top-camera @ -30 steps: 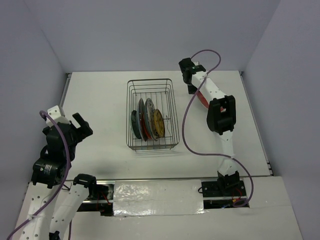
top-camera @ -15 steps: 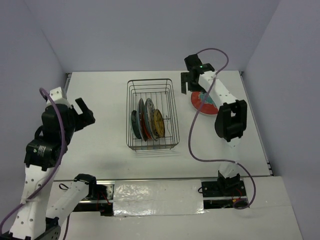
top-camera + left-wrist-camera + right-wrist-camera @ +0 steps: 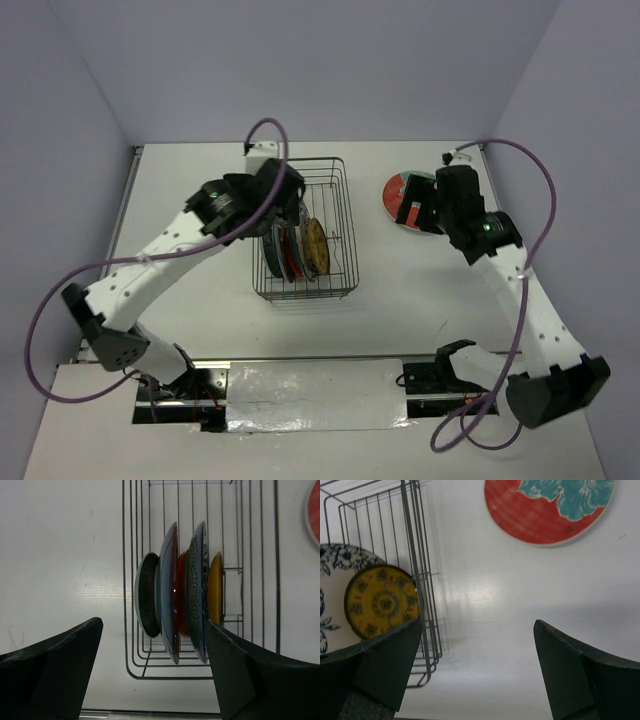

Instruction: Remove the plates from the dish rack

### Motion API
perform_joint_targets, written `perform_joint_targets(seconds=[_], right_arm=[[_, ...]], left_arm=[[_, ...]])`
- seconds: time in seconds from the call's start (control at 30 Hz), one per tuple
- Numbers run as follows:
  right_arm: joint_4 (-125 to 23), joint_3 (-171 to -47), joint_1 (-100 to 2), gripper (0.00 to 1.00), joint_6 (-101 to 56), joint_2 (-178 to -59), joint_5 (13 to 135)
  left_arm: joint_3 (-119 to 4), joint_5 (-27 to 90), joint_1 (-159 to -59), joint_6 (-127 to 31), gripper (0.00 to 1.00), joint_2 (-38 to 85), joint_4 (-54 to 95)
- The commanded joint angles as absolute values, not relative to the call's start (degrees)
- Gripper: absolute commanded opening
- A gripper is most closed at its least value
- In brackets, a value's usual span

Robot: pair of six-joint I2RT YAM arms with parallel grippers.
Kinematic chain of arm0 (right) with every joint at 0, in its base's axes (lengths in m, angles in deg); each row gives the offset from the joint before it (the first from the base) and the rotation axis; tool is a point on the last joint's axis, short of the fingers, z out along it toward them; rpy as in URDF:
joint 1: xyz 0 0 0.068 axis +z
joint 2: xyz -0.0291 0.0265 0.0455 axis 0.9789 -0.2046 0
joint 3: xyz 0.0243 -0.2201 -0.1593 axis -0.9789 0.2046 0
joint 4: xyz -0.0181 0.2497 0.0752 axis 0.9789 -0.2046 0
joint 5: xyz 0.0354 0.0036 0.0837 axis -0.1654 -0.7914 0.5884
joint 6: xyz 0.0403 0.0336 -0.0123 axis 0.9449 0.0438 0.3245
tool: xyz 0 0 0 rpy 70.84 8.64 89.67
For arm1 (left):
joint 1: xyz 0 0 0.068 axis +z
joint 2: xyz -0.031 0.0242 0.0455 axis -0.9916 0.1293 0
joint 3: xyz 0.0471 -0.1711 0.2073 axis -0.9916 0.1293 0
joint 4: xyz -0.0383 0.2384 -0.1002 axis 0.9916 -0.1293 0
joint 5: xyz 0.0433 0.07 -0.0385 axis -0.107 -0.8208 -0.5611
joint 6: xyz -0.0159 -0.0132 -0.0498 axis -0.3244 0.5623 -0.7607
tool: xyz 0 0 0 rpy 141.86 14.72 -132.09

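Midway across the tabletop, between its left and right edges, sits the dish rack [image 3: 302, 228], a dark wire basket with its long sides running from the far edge toward the near edge. Five plates stand on edge in its near half, packed close side by side. From the rack's left side to its right they are a small dark teal plate [image 3: 146, 601], a large blue-grey plate [image 3: 167, 597], a red-orange plate [image 3: 181, 592], a white plate with a dark floral pattern [image 3: 195, 587] and a small yellow plate [image 3: 216, 587]. The far half of the rack holds no plates.

A sixth plate, red with a teal leaf design [image 3: 547, 507], lies flat on the tabletop toward the far right corner, well apart from the rack.

The left arm [image 3: 170, 245] reaches in from the near left corner, and its jaws hang above the rack's left side. The left jaws are spread wide and hold nothing. In the wrist view the two dark fingers [image 3: 52, 672] frame the row of plates without touching any.

The right arm [image 3: 520, 290] leans in from the near right, and its wrist sits over the red plate's right part in the overhead view. The right jaws are also fully apart and empty. Their fingers [image 3: 580, 677] straddle bare tabletop between the rack's right wall and the red plate.
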State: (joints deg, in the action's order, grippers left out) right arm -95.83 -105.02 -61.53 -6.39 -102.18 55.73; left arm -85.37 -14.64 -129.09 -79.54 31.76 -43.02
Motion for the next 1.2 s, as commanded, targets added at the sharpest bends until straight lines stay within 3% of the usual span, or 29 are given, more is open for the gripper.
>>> perform_joint_targets(seconds=[0.0, 0.27, 0.33, 0.63, 0.8, 1.17], right_arm=[[-90.79, -99.46, -60.88, 1.00, -4.64, -94.80, 60.01], [-92.90, -93.04, -60.62, 1.00, -6.65, -87.50, 60.63], [-92.64, -91.90, -60.62, 1.00, -6.92, -86.88, 60.45], [-92.37, -90.40, -60.70, 1.00, -7.89, -84.94, 61.59], [-92.90, -90.22, -60.62, 1.00, -7.45, -84.15, 61.86], [-91.93, -89.26, -60.70, 1.00, -7.01, -82.57, 63.18]], left_arm=[[-88.02, -24.23, -131.87, -84.50, 0.94, 36.33, -48.72], [-91.27, -27.75, -133.28, -90.03, 0.76, 45.74, -53.63], [-91.01, -28.19, -133.37, -91.26, 0.76, 46.18, -54.34], [-87.05, -27.84, -133.37, -91.97, 0.55, 47.76, -52.50], [-87.23, -27.84, -133.37, -92.06, 0.52, 49.08, -52.59], [-89.07, -27.57, -133.37, -91.88, 0.25, 51.37, -53.55]])
